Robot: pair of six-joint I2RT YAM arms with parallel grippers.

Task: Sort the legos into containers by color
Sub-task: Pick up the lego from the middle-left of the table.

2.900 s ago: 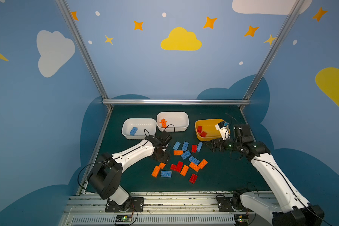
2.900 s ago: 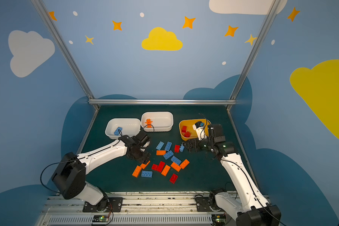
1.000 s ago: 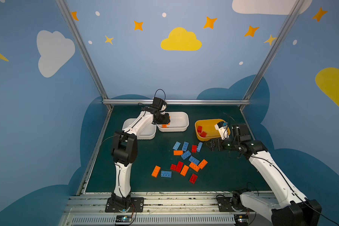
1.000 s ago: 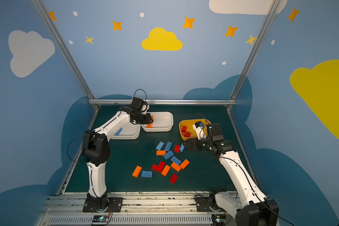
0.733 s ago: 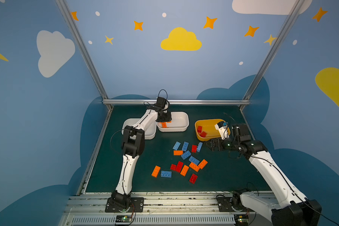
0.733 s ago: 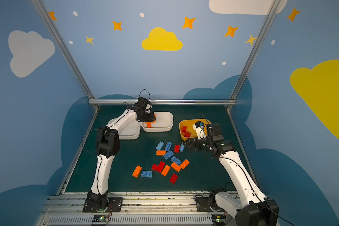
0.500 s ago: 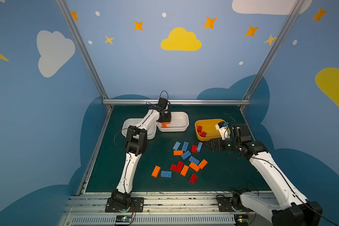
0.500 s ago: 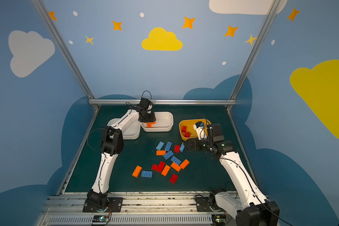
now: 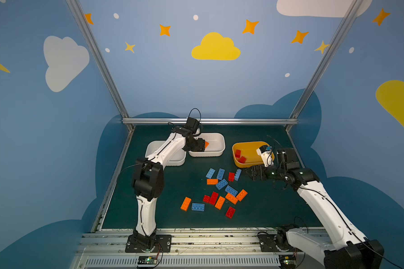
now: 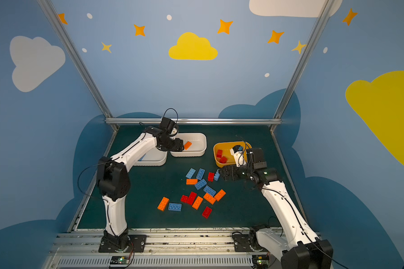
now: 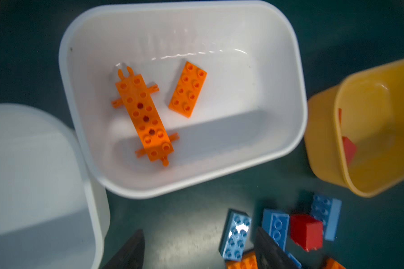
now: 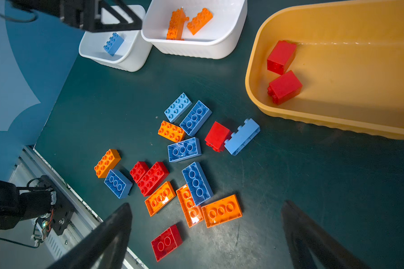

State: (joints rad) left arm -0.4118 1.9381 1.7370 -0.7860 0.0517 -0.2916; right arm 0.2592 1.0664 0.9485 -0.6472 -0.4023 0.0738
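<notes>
Hovering with left end effector [image 11: 197,252] parted, empty, over two orange legos [image 11: 188,89] lying in the middle white tub [image 11: 301,104]. Holding right end effector [image 12: 208,235] wide, empty, above open tabletop [image 12: 313,177] between loose legos [image 12: 184,149] and yellow tub [image 12: 250,76] rim. Showing the blue brick [image 12: 113,43] in the leftmost white tub [image 12: 135,62] clearly in right wrist view only.

Three tubs stand in a row at the back of the dark green table mat [image 10: 243,209]. A white rounded-rectangle plastic tub [image 10: 154,161] is on the left, with a second white plastic tub [image 10: 191,153] just beside it in the middle. A yellow plastic tub [image 10: 215,153] stands apart on the right. The left one holds a blue studded brick [image 12: 113,43]. The middle one holds a long orange pegged piece [image 11: 144,116] beside an orange studded brick [image 11: 188,89]. The right one holds two red bricks [image 12: 281,57]. The loose plastic bricks [image 10: 201,184] lie scattered in front of the middle and right tubs.
</notes>
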